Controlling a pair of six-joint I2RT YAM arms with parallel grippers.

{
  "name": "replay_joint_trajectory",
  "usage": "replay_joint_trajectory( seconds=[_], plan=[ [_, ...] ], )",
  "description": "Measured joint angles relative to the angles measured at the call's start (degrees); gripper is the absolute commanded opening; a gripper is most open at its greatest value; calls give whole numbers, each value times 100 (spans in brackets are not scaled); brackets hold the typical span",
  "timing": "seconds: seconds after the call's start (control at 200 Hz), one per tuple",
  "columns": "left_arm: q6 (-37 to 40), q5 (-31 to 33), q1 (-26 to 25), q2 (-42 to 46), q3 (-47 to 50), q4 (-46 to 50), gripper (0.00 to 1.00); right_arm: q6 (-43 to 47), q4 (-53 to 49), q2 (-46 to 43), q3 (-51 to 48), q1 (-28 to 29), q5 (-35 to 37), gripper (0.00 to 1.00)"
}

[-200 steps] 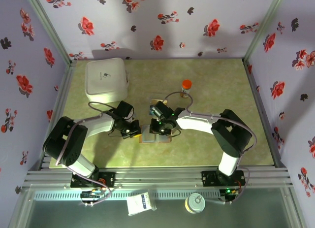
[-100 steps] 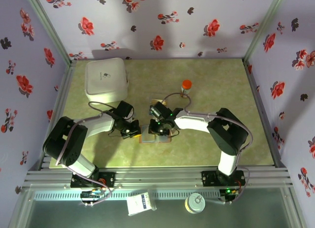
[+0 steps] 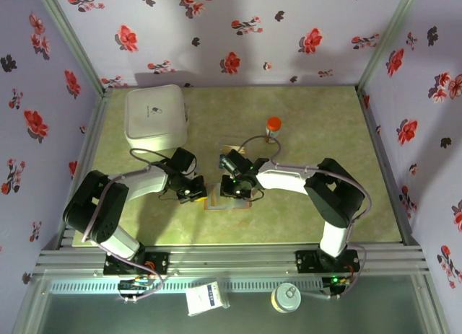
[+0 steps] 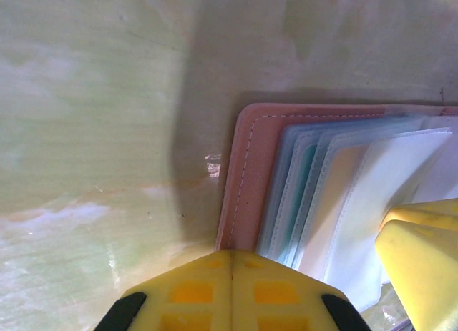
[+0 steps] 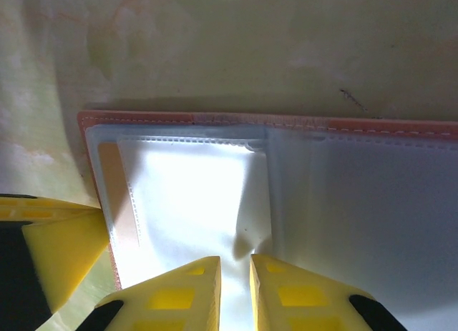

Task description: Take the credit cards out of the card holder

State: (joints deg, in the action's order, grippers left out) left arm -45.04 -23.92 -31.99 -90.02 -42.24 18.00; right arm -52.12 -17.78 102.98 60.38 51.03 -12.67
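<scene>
Salmon-pink leather edged with pale stitching frames the card holder, which lies opened flat on the green counter between the two arms. Its long axis runs left to right across the counter, inner sleeves facing up.

In the left wrist view its rounded corner points to the upper left. Clear sleeves fan out behind it, with the credit cards tucked inside and one teal edge showing.

The left gripper is fully closed, its yellow tips meeting just at the holder's left end.

The right gripper is nearly closed, a thin slit between its tips. It sits over a clear sleeve beside the centre fold; I cannot tell whether it pinches the plastic.
</scene>
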Motion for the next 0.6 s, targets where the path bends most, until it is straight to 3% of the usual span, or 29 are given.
replay_joint_trajectory(
  seconds=[0.315, 0.6],
  plan=[
    [-7, 103, 0, 404, -28, 131, 0, -52, 387, -192, -358, -52, -66, 18],
    [-208, -85, -4, 691, -31, -151, 16, -94, 616, -260, -525, -127, -133, 17]
  ],
)
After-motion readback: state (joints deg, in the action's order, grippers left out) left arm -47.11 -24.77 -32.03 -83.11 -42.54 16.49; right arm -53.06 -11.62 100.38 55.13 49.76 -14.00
